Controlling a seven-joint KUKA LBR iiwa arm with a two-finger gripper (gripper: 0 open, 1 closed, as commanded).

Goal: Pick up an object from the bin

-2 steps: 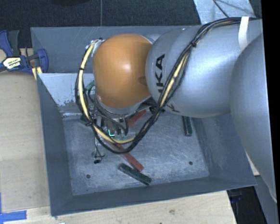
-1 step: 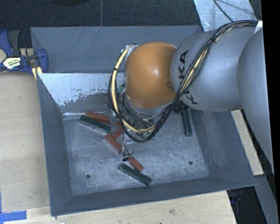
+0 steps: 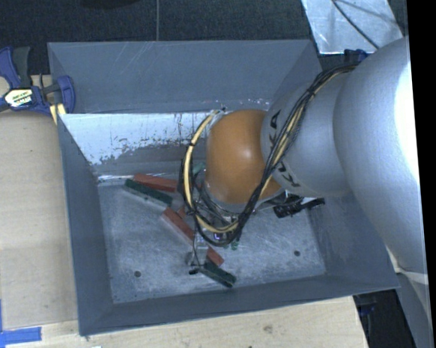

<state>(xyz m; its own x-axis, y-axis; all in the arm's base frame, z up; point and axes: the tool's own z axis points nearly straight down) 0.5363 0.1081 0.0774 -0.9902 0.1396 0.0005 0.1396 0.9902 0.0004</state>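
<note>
Jaws sit low over the bin (image 3: 88, 247) floor, front centre, below the arm's orange wrist cover (image 3: 232, 157). Their tip meets the left end of a dark green stick (image 3: 222, 278) – contact or hold cannot be told, nor how far they are open. Stick lies flat, long axis running from upper left to lower right. A red-brown stick (image 3: 178, 224) lies just behind; a green-and-red stick (image 3: 150, 186) further back left.

light: dim overall | glare: pale sheen on bin (image 3: 124, 132) back wall | shadow: beneath arm (image 3: 350, 136)
</note>
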